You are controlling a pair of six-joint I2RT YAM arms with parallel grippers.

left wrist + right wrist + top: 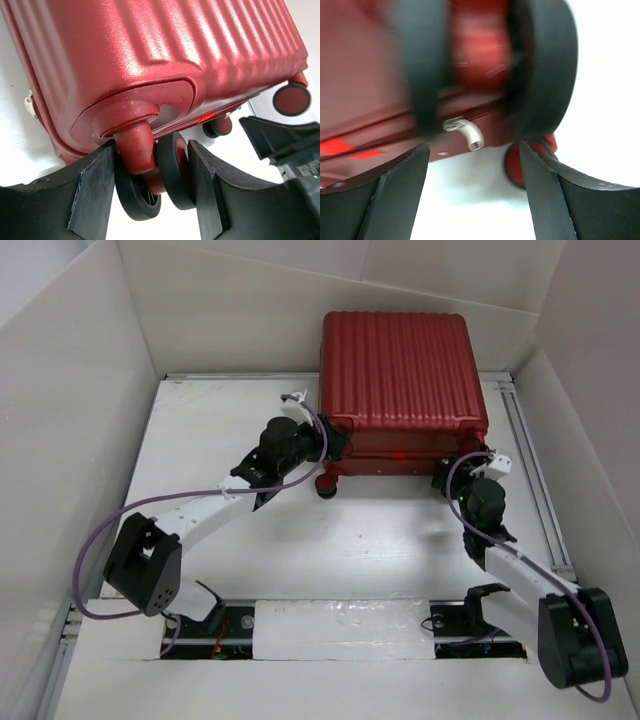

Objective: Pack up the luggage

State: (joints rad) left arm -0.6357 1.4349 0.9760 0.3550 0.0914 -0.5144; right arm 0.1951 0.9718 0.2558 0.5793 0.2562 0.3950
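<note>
Left gripper (152, 150), seen from its own wrist camera: the jaws stand about half apart, and the two dark fingers (95, 195) are closed against either side of a twin-wheel caster (172, 167). The 9 o'clock finger touches the red caster stem and the 3 o'clock finger lies on the outer wheel face. The caster belongs to the luggage (400, 360), a red ribbed hard-shell suitcase lying closed and flat. In the overhead view the suitcase is at 12 o'clock on the white table (370, 540), against the far wall, with its wheeled end turned toward the arm bases. The left gripper meets it at the 7 o'clock corner. Two more casters (291, 98) show toward 2 o'clock in the left wrist view. Right gripper (472, 150): the jaws are spread wide, the fingers (395, 195) have hold of nothing, and white table shows between them below the red suitcase edge. Just beyond the fingertips, toward 12 o'clock, a pair of dark wheels (545, 75) appears strongly blurred, and a small clear hook-shaped piece (465, 132) hangs below the red shell. Overhead, this gripper sits at the suitcase's 5 o'clock corner, and contact there cannot be told. Purple cables (100, 540) loop along both arms, and white panels (70, 390) wall the table at 9, 12 and 3 o'clock.
</note>
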